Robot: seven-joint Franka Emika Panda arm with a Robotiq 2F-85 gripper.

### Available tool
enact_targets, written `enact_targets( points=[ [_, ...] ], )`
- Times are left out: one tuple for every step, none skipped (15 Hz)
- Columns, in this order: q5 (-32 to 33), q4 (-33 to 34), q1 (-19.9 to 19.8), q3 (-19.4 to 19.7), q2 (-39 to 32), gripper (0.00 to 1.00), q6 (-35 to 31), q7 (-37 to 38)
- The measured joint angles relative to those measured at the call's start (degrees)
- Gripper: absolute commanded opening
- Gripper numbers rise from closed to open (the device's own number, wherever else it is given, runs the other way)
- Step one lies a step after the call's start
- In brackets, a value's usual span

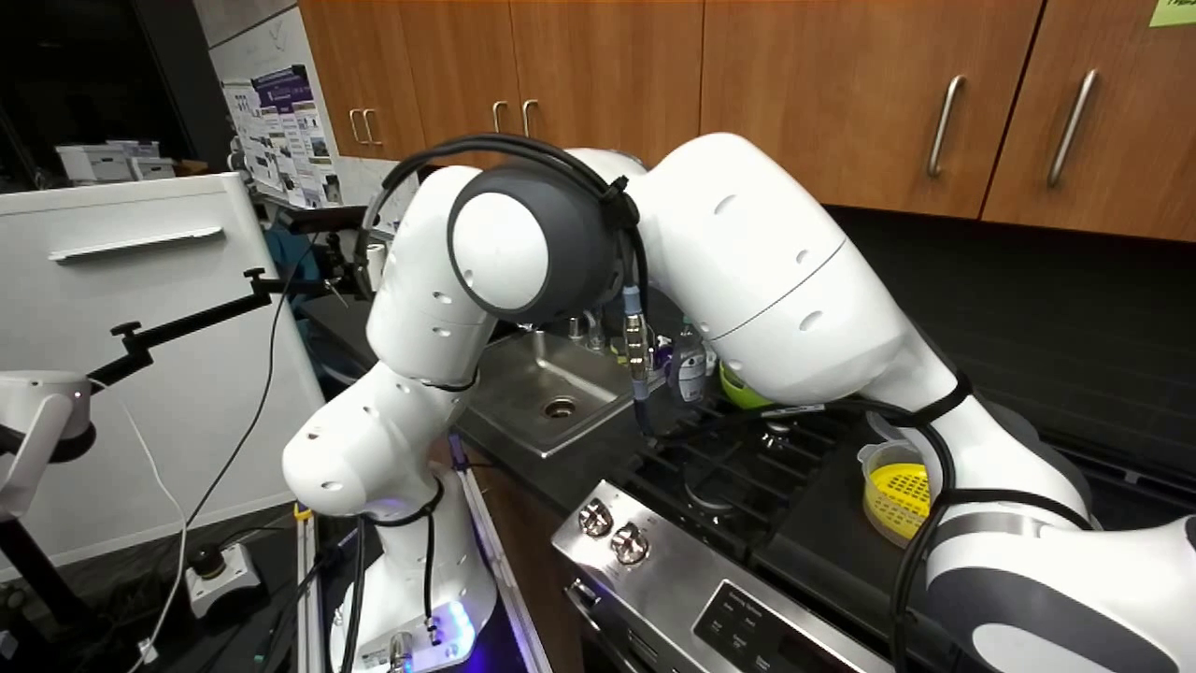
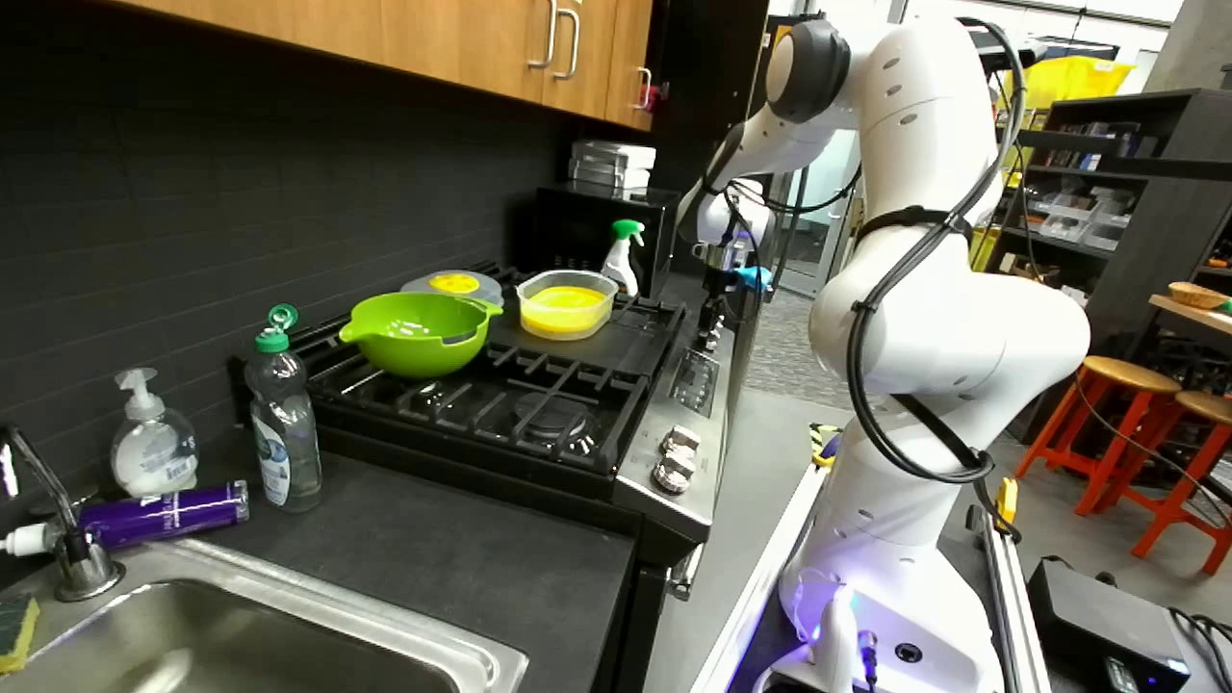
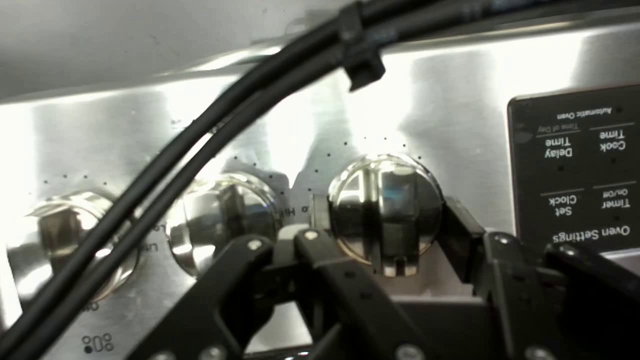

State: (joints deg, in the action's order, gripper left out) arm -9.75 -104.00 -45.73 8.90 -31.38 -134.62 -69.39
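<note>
Mirror silver is shown by the knob (image 3: 397, 210) between the black jaws, satin silver by the control panel (image 3: 465, 140). Pale lettering (image 3: 591, 235) is printed on the black oven display (image 3: 580, 172). The bowl (image 2: 419, 337) is coloured lime green; the cabinets (image 2: 452, 38) are grained orange-brown.

Harsh white glare on the wrist view's steel panel (image 3: 467, 160) (lettering (image 3: 590, 233) slightly soft), violet glow at the robot base (image 2: 890, 606)
</note>
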Motion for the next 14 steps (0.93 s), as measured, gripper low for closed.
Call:
enact_targets(
  points=[
    [-0.22,0.75,-0.15,-0.02,-0.30,0.31,1.12,0.00],
    [-0.52,1.42,-0.34,-0.06,-0.59,0.31,2.07,-0.01],
    [-0.75,1.89,-0.52,-0.12,-0.81,0.31,2.74,-0.02],
    [-1.08,2.15,-0.69,-0.18,-0.91,0.31,3.16,-0.01],
    [-1.56,2.20,-0.87,-0.22,-0.93,0.31,3.28,-0.06],
    [-2.06,2.19,-1.05,-0.27,-0.94,0.31,3.31,-0.09],
    [-2.43,2.17,-1.16,-0.29,-0.93,0.31,3.31,-0.10],
    [-2.73,2.14,-1.26,-0.29,-0.93,0.31,3.31,-0.09],
    [-2.91,2.12,-1.32,-0.29,-0.93,0.31,3.31,-0.07],
    [-2.94,2.11,-1.34,-0.29,-0.92,0.31,3.31,-0.05],
    [-2.95,2.07,-1.35,-0.29,-0.89,0.31,3.31,-0.04],
    [-2.95,2.04,-1.35,-0.29,-0.87,0.31,3.31,0.00],
    [-2.95,2.02,-1.35,-0.29,-0.86,0.31,3.31,0.00],
    [-2.95,2.00,-1.35,-0.29,-0.84,0.31,3.30,0.02]
  ],
)
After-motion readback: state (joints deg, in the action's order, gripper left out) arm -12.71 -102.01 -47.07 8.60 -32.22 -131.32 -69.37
